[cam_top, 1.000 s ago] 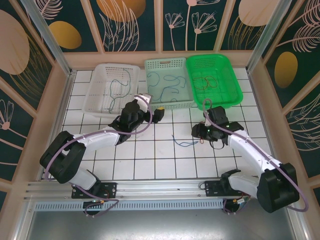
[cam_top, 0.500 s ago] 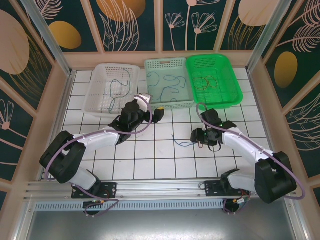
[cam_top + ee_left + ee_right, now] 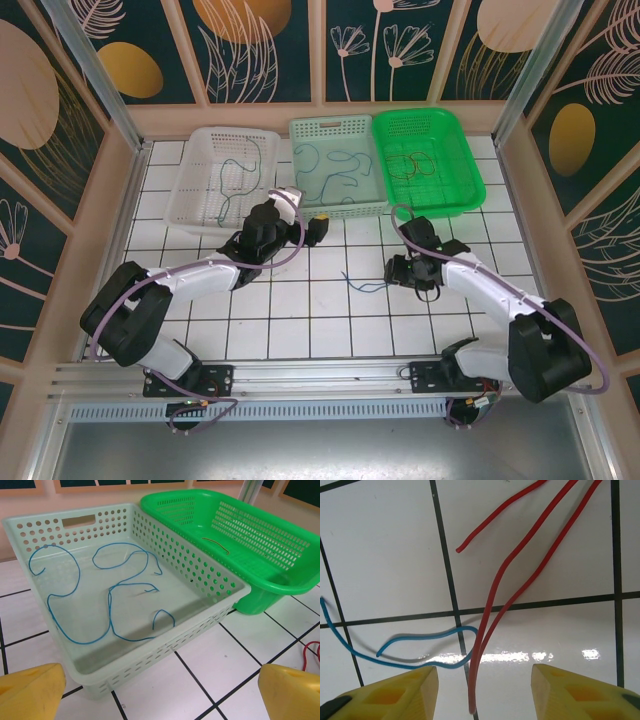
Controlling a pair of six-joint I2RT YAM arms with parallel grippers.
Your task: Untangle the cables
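A red cable (image 3: 492,610) and a blue cable (image 3: 420,640) lie on the white tiles, touching where the blue loop meets the red strands; from above the blue one (image 3: 365,285) lies mid-table. My right gripper (image 3: 485,690) hovers open over them, with the doubled red strand's end between its yellow fingers (image 3: 400,692). My left gripper (image 3: 160,690) is open and holds nothing, in front of the pale green basket (image 3: 165,640) that holds a blue cable (image 3: 115,600). The bright green basket (image 3: 270,587) holds more cable (image 3: 412,162).
A white basket (image 3: 190,195) at the back left holds a thin dark cable (image 3: 235,172). All three baskets line the back of the table. Side walls close in the tiled floor (image 3: 320,320).
My right gripper has shifted down over the cables on the tiles. The left arm has not moved.
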